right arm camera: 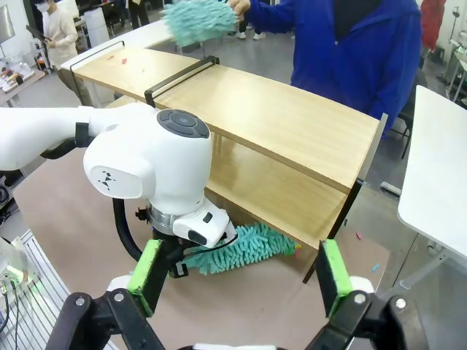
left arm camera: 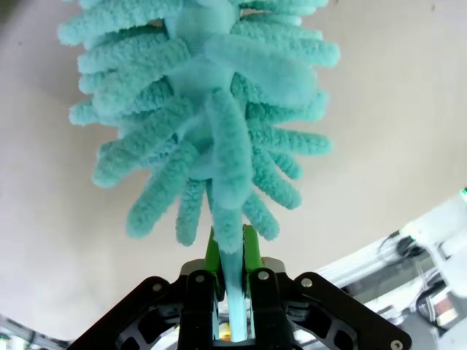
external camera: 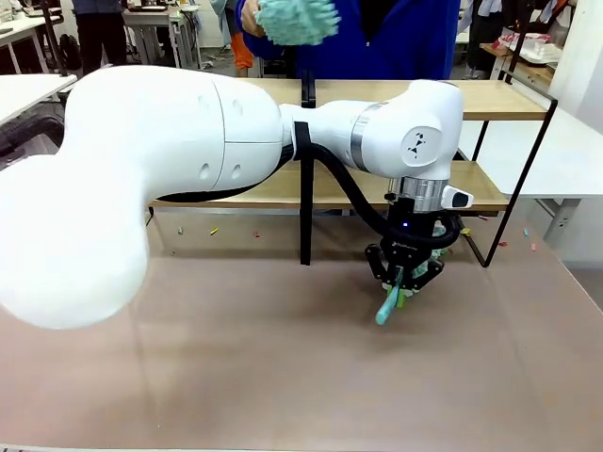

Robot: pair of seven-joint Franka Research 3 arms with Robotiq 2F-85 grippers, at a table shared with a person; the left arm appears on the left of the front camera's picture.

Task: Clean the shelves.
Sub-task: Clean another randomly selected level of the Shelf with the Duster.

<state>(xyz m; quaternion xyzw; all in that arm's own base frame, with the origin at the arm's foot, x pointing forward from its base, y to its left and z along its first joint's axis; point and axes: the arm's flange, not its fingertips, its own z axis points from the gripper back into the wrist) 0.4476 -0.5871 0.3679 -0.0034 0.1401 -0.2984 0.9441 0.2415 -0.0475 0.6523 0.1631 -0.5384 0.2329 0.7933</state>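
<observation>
Reaching across in the front view, my left gripper (external camera: pixel 405 275) clamps a teal duster (external camera: pixel 387 308) by its handle, low before the shelves (external camera: pixel 499 98). In the left wrist view, my green pads (left arm camera: pixel 212 254) pinch that handle, with the fluffy head beyond. In the right wrist view, my right gripper (right arm camera: pixel 241 281) hangs with its jaws wide apart and holds nothing. It faces the shelves, where a person (right arm camera: pixel 350 44) holds a second duster (right arm camera: pixel 197 18) above the top board.
</observation>
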